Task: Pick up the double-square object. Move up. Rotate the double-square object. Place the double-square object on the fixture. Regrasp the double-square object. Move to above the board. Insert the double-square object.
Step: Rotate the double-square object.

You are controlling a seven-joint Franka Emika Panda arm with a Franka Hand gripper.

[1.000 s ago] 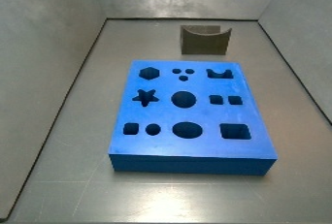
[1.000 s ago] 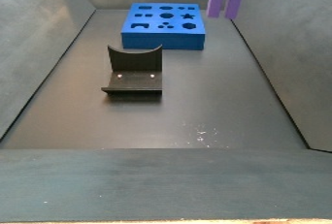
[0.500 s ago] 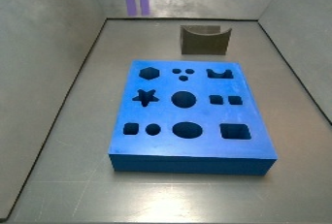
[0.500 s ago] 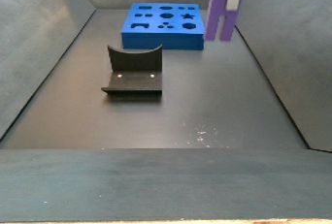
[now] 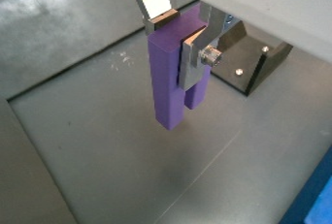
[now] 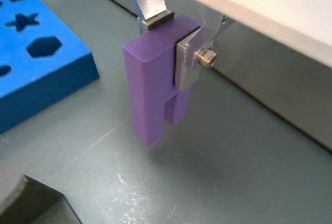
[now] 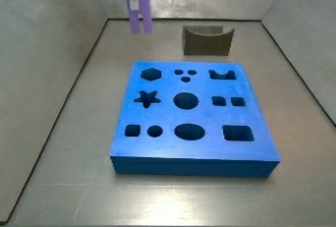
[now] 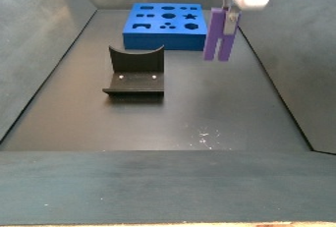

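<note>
Hand (image 6: 173, 42) clamps upright double-square object (image 6: 157, 87); wrist views show the fingers (image 5: 154, 1).

Grey floor (image 8: 184, 123) — board (image 7: 194, 118), fixture (image 8: 133, 74)

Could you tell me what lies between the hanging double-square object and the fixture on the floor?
Nothing: in a side view, only bare dark floor separates the double-square object, held upright by the gripper, from the fixture. The board sits farther back.
</note>
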